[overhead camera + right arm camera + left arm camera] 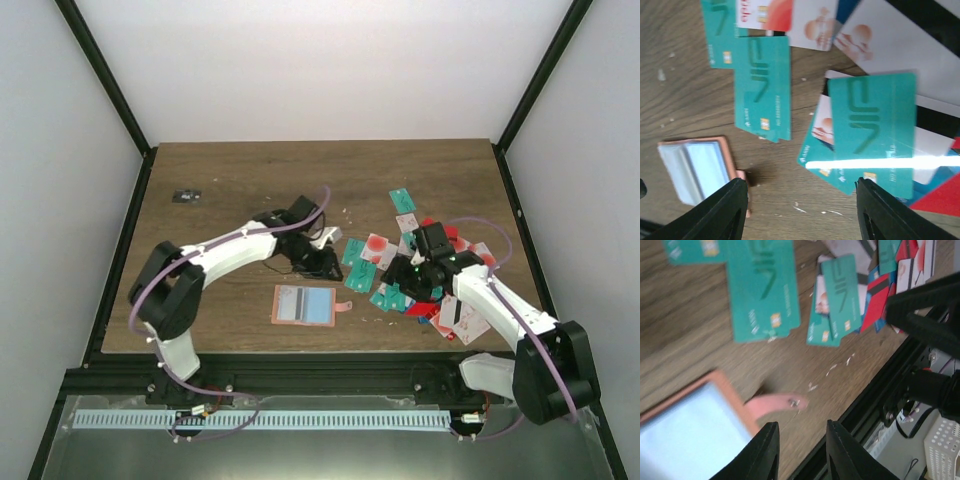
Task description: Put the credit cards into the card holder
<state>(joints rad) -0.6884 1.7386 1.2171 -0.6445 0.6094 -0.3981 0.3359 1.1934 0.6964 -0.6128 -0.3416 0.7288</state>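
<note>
The card holder [305,305] lies open and flat near the table's front edge, salmon rim, blue-grey pockets, its tab [343,306] pointing right. It also shows in the left wrist view [685,432] and the right wrist view [695,167]. The credit cards [425,265] lie in a loose pile to its right, teal, red and white-pink. Teal cards [762,290] [762,87] lie overlapping nearest the holder. My left gripper [328,266] hovers just behind the holder's right end, open and empty [802,442]. My right gripper [398,288] is partly open and empty [802,205] over the pile's left edge.
A tiny dark object [186,196] lies at the far left of the table. The black frame rail [300,378] runs along the front edge. The right arm [925,315] shows close by in the left wrist view. Small white flecks [830,371] dot the wood.
</note>
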